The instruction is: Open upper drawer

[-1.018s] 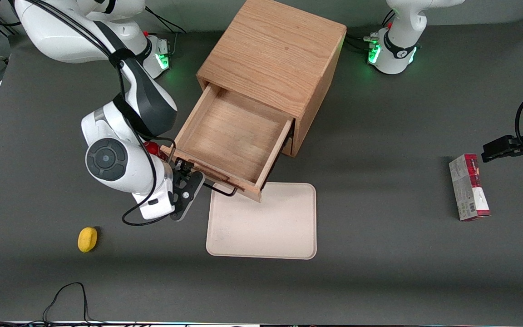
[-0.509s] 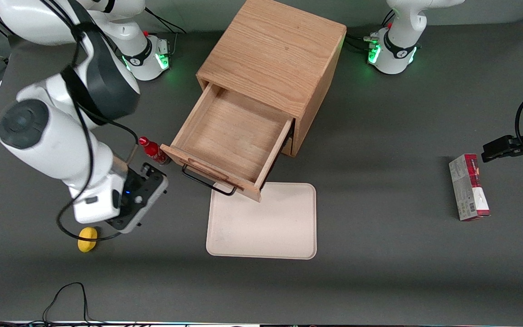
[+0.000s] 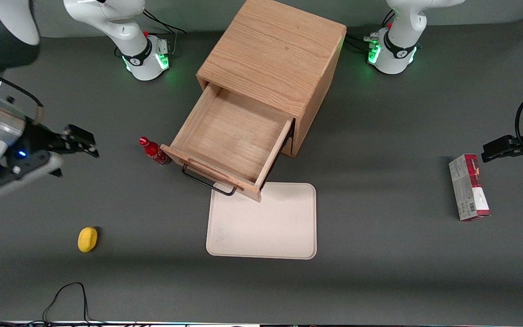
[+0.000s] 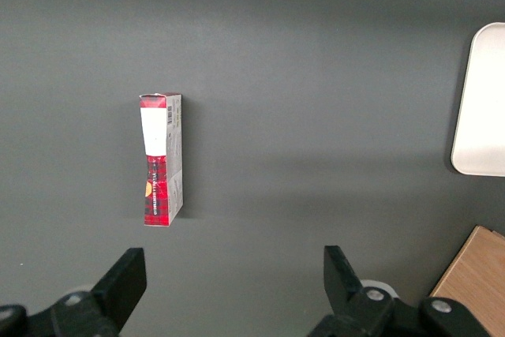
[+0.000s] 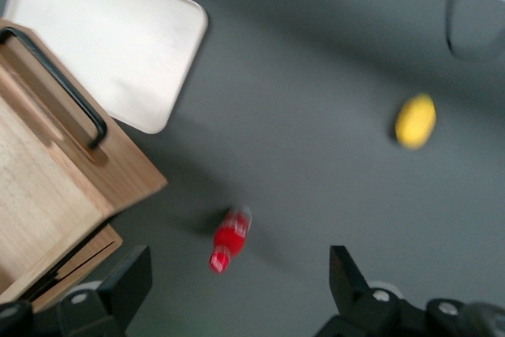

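The upper drawer (image 3: 232, 141) of the oak cabinet (image 3: 273, 59) stands pulled far out, empty inside, its long black bar handle (image 3: 207, 181) over the edge of the tray. The drawer (image 5: 47, 187) and its handle (image 5: 59, 84) also show in the right wrist view. My right gripper (image 3: 80, 141) is open and empty, raised high above the table at the working arm's end, well clear of the drawer. The lower drawer is hidden under the open one.
A small red bottle (image 3: 153, 151) stands beside the drawer front's corner. A beige tray (image 3: 263, 222) lies in front of the drawer. A yellow lemon (image 3: 87, 239) lies nearer the front camera. A red box (image 3: 469, 187) lies toward the parked arm's end.
My right gripper let go of the drawer handle and moved away and upward toward the working arm's end of the table. The drawer stays open.
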You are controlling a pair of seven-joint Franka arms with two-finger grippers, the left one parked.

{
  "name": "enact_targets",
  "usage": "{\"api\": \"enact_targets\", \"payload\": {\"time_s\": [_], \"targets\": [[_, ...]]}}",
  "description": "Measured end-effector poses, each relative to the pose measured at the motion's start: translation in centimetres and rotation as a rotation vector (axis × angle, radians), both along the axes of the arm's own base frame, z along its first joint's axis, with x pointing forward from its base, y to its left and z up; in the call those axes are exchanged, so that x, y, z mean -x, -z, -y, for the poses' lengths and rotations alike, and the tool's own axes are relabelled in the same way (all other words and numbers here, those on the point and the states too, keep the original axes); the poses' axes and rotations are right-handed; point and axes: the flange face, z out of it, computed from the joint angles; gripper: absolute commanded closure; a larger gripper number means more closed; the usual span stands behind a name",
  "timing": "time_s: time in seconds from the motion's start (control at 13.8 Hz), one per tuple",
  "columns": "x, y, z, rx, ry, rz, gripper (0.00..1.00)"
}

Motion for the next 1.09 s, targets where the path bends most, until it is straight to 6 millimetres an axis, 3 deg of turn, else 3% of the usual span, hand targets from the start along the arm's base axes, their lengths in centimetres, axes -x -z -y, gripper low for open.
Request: {"api": "enact_targets", "payload": {"time_s": [0.29,0.44,1.09], "targets": [[8.3,-0.8,1.4,0.053,0.175,-0.046,0.0],[10.8,-1.1,2.4,0.128,0.178,-0.033,0.0],[10.2,-0.6,3.1,0.081,0.218,-0.005,0.0]]}}
